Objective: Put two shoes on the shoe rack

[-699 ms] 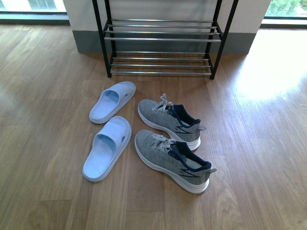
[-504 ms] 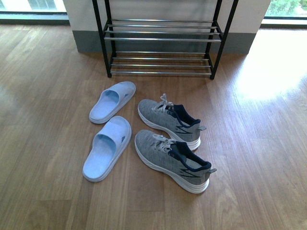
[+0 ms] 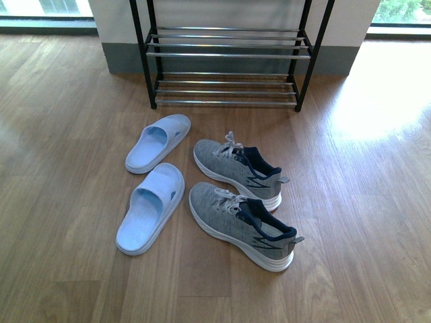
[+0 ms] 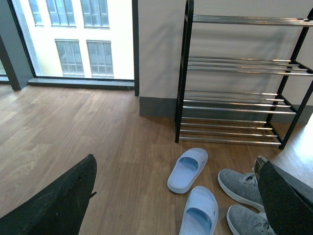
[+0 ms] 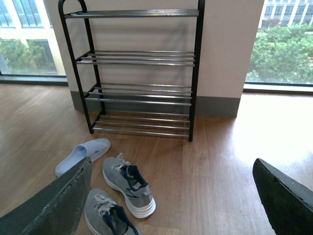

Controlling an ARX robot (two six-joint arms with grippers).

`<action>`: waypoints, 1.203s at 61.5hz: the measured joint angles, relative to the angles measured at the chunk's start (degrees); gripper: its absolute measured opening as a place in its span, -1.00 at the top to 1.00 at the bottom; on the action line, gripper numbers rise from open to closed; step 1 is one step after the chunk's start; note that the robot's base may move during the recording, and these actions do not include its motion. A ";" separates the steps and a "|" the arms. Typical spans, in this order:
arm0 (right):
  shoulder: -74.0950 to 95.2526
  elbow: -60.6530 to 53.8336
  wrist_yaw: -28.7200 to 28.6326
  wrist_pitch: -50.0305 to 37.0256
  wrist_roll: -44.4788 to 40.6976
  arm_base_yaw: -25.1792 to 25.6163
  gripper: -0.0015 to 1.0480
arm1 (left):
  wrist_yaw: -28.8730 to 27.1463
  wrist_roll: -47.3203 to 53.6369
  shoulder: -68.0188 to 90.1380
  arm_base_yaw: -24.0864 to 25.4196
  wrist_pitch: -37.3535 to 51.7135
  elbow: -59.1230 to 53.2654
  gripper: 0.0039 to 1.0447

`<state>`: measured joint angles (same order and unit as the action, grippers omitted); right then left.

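Two grey knit sneakers lie on the wood floor in front of the shoe rack [image 3: 229, 55], the farther one [image 3: 236, 171] and the nearer one [image 3: 242, 225], toes pointing left and away. Two pale blue slippers [image 3: 158, 142] [image 3: 151, 208] lie to their left. Neither arm shows in the front view. My left gripper [image 4: 177, 164] is open above the floor, with the slippers [image 4: 188, 169] and the sneakers [image 4: 242, 183] seen between its fingers [image 4: 58, 205]. My right gripper [image 5: 172, 164] is open too, holding nothing, with the sneakers [image 5: 129, 188] beside one finger.
The rack [image 5: 142, 56] stands against a white wall with a grey skirting [image 3: 121, 59]; its chrome tiers hold nothing. Floor-level windows [image 4: 78, 39] flank the wall. Bare wood floor [image 3: 363, 202] stretches to the right of the sneakers.
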<state>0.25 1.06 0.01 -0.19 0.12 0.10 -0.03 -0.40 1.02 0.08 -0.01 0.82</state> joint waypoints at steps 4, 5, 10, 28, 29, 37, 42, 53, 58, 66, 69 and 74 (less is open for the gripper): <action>0.00 0.02 0.00 0.00 0.00 0.00 -0.82 | 0.00 0.00 0.00 0.00 0.00 0.00 -0.83; 0.00 0.00 0.00 0.00 0.00 0.00 -0.82 | 0.00 0.00 0.00 0.00 0.00 0.00 -0.83; 0.00 0.02 0.02 0.00 0.00 0.00 -0.82 | 0.00 0.00 0.00 0.00 0.00 0.00 -0.83; 0.00 0.00 0.00 0.00 0.00 0.00 -0.82 | 0.00 0.00 0.00 0.00 0.00 0.00 -0.83; 0.00 0.02 0.00 0.00 0.00 0.00 -0.82 | 0.00 0.00 0.00 0.00 0.00 0.00 -0.83; 0.00 0.00 0.00 0.00 0.00 0.00 -0.82 | 0.00 0.02 0.00 0.00 0.00 0.00 -0.83; 0.00 0.00 0.00 0.00 0.00 0.00 -0.82 | 0.00 0.00 0.00 0.00 0.00 0.00 -0.83; 0.00 0.02 0.02 0.00 0.00 0.00 -0.82 | 0.00 0.00 0.00 0.00 0.00 0.00 -0.83; 0.00 0.02 0.02 0.00 0.00 0.00 -0.82 | 0.00 0.00 0.00 0.00 0.00 0.00 -0.83; 0.00 0.00 0.02 0.00 0.00 0.00 -0.82 | 0.00 0.00 0.00 0.00 0.00 0.00 -0.83; 0.00 0.00 0.00 0.00 0.00 0.00 -0.82 | 0.00 0.00 0.00 0.00 0.00 0.00 -0.83; 0.00 0.00 0.00 0.00 0.00 0.00 -0.82 | 0.02 0.00 0.00 0.00 0.00 0.00 -0.83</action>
<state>0.25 1.06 0.01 -0.19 0.12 0.10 -0.01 -0.40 1.02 0.08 -0.01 0.82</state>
